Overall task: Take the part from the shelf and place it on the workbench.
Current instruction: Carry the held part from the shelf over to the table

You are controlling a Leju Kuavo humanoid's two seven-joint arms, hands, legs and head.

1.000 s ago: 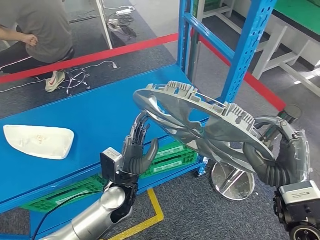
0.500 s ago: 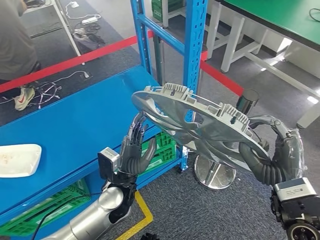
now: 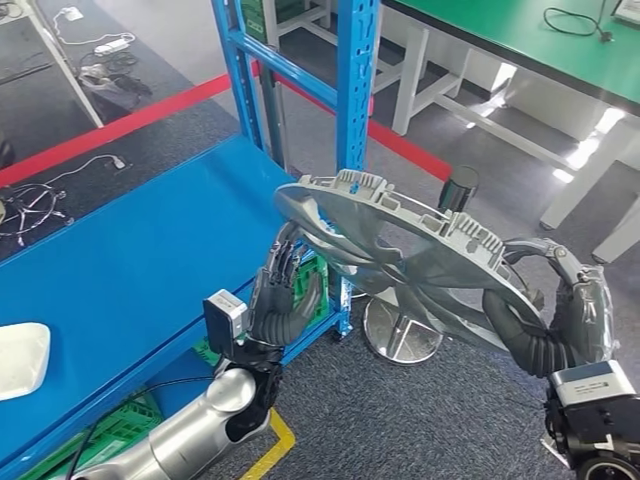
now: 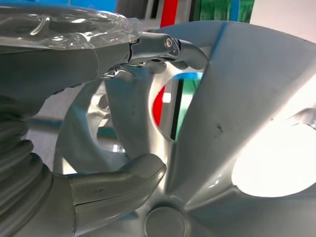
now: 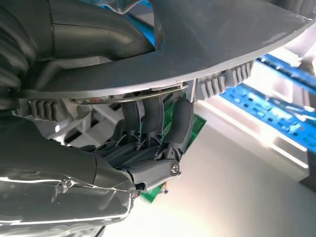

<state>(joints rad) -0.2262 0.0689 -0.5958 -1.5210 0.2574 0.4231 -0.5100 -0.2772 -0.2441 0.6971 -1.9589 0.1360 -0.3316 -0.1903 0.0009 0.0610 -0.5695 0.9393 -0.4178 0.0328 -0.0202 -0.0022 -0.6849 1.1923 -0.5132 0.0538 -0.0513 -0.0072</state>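
- The silver part (image 3: 400,245), a round spoked casting with ribbed rim tabs, is held in the air between both hands, beside the blue shelf (image 3: 136,270).
- Left hand (image 3: 278,300): the left wrist view shows fingertips resting against the part's face near its rim, with the thumb beneath.
- Right hand (image 3: 555,315): the right wrist view shows fingers (image 5: 156,118) pressed against the ribbed rim and the thumb on the opposite face.
- Green workbench (image 3: 543,50) stands well apart, beyond the shelf's post.

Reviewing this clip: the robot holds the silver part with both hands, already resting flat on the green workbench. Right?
Not quite. Both the left hand and right hand do hold the silver part, but the head view shows it in the air beside the blue shelf; the green workbench lies beyond it.
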